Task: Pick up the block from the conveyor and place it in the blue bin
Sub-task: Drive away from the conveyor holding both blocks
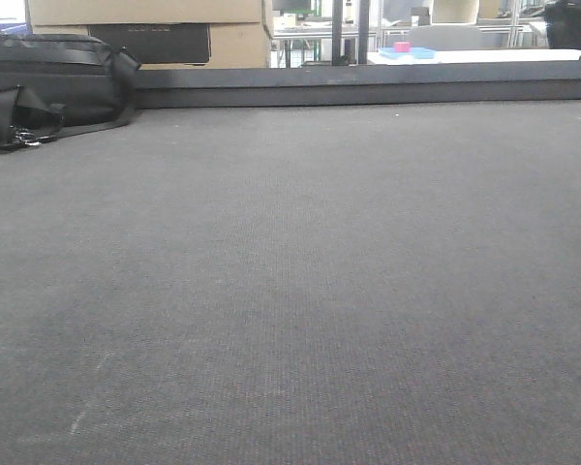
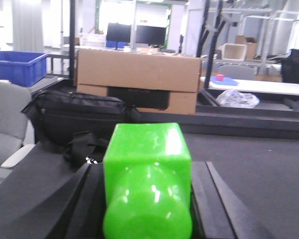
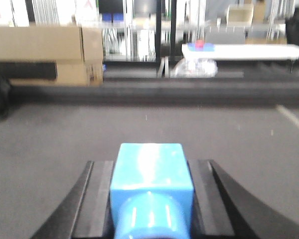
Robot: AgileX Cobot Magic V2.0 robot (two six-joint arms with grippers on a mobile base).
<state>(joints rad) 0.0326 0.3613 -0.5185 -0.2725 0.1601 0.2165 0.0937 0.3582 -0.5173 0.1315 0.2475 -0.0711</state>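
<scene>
At far left, a blue bin (image 2: pixel 15 67) stands well apart from the work area, behind a black bag (image 2: pixel 79 117) and beside a cardboard box (image 2: pixel 137 74). I take it for the destination. The left gripper (image 2: pixel 147 169) is clamped on a green block (image 2: pixel 144 144), with a black finger pressed to each side face and the round knob facing the wrist camera. Gripping the flat sides should stop the block twisting during carriage. The conveyor (image 1: pixel 290 291) carries no loose block in the front view, and its raised rail (image 1: pixel 368 85) bounds the far edge. At right, the right gripper (image 3: pixel 149 162) is likewise closed on a blue block (image 3: pixel 150 174), held square over the belt. Whether either block rests on the belt or hangs clear of it cannot be told. Judgement: both picks are done, and the transfer to the bin remains, the left arm being nearer.
</scene>
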